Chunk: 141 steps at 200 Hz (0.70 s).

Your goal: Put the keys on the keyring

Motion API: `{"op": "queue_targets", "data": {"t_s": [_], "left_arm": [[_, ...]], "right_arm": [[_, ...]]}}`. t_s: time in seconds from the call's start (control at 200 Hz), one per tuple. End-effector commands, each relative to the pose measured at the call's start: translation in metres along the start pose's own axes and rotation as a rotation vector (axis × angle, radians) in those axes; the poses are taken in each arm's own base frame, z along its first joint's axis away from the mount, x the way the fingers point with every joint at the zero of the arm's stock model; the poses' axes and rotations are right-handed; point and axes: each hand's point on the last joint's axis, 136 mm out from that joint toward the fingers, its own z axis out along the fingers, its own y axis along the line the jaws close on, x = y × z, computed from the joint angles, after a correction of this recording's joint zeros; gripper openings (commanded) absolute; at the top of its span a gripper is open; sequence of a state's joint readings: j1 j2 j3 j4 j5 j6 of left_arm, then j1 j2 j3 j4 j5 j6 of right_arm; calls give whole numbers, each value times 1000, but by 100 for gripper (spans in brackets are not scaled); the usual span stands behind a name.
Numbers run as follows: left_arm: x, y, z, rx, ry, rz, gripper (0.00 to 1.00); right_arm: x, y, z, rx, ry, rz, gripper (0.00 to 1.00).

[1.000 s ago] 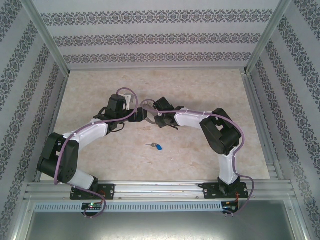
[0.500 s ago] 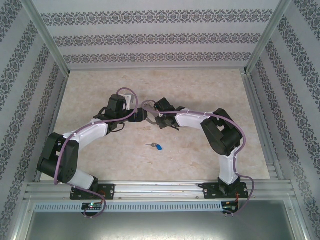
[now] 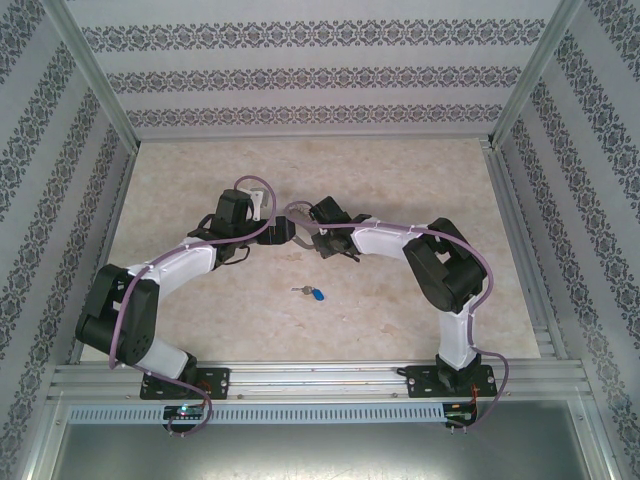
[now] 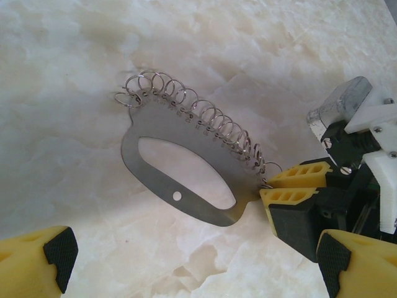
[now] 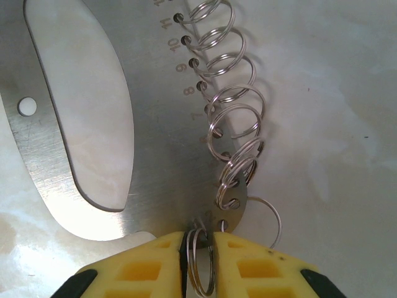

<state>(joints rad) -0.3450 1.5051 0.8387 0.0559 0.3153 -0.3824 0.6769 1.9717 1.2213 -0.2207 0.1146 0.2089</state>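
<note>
Starting at the near rail, both arm bases sit bolted side by side. The L arm bows out toward the L wall and the R arm toward the R side, which leaves a bare patch of desk btw them.

The keys lie flat in that patch, blue tag to the R and small silver key pointing L. They are well apart from both tools and from every desk edge, w/ open room all round.

Farther in, approx mid-desk, the two wrists meet nose to nose.
- **L tool**: spread wide, its yellow fingers at the two lower corners of its wrist view, w/ only desk btw them. It holds nothing.
- **Keyring**: just beyond the L tool, a flat grey plate w/ an oval cut-out and one small hole. A row of wire rings is threaded along its far edge.
- **R tool**: at the plate's narrow end, fingers pressed together on one wire ring that stands upright btw the yellow pads. The plate's rounded tip is just beside the R pad. Stamped nos. run beside the ring holes.

Can't tell whether the pinched end is lifted off the desk. The plate's wide end points away from the R tool, w/ free desk around it.

Beyond the wrists, open desk runs on to the back wall, bounded L and R by slanted frame posts.
</note>
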Motion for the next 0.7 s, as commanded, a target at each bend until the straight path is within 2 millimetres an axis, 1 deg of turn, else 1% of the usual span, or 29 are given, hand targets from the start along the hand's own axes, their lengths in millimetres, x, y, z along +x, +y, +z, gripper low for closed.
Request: {"op": "queue_targets", "data": {"t_s": [0.0, 0.23, 0.525, 0.6, 0.64, 0.685, 0.699], "left_arm": [[-15, -6, -1, 22, -27, 9, 100], [-13, -6, 1, 25, -20, 9, 100], [-14, -5, 3, 27, -16, 9, 100], [-14, -5, 4, 28, -17, 9, 100], [-14, -6, 4, 28, -16, 10, 100], [-14, -5, 4, 27, -15, 9, 100], [-14, -5, 4, 27, -15, 10, 100]], "right_arm": [[-2, -3, -12, 18, -10, -15, 21], [0, -6, -12, 27, -7, -17, 20], [1, -9, -10, 33, -3, -13, 16], [2, -10, -9, 33, -1, -11, 13], [2, -12, -9, 37, 0, -6, 9], [2, -13, -9, 37, -3, -5, 0], [2, -14, -9, 39, -3, -4, 0]]}}
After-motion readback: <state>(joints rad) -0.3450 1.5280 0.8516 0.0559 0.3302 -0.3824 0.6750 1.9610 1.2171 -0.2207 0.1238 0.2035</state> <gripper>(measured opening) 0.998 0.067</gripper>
